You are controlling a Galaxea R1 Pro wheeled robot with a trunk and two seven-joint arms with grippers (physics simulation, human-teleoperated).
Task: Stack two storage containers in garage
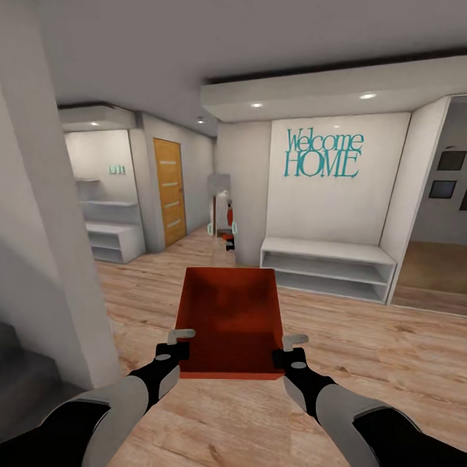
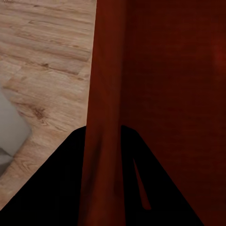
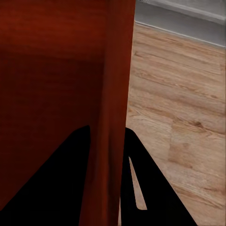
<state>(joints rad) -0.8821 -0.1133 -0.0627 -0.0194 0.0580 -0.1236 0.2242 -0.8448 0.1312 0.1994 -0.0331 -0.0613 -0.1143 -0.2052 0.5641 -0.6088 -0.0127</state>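
Note:
I hold one orange-red open-top storage container level in front of me, above a pale wood-plank floor. My left gripper is shut on its left wall near the close corner. My right gripper is shut on its right wall. In the left wrist view the container's thin wall runs between the two black fingers of my left gripper. The right wrist view shows that side's wall pinched by my right gripper. The bin is empty inside. A second container and the garage are out of view.
A white low shelf bench stands under a "Welcome HOME" wall. A corridor runs ahead past a honey-brown door towards a tall mirror-like panel. White shelves stand at the left, behind a grey pillar. An opening lies at the right.

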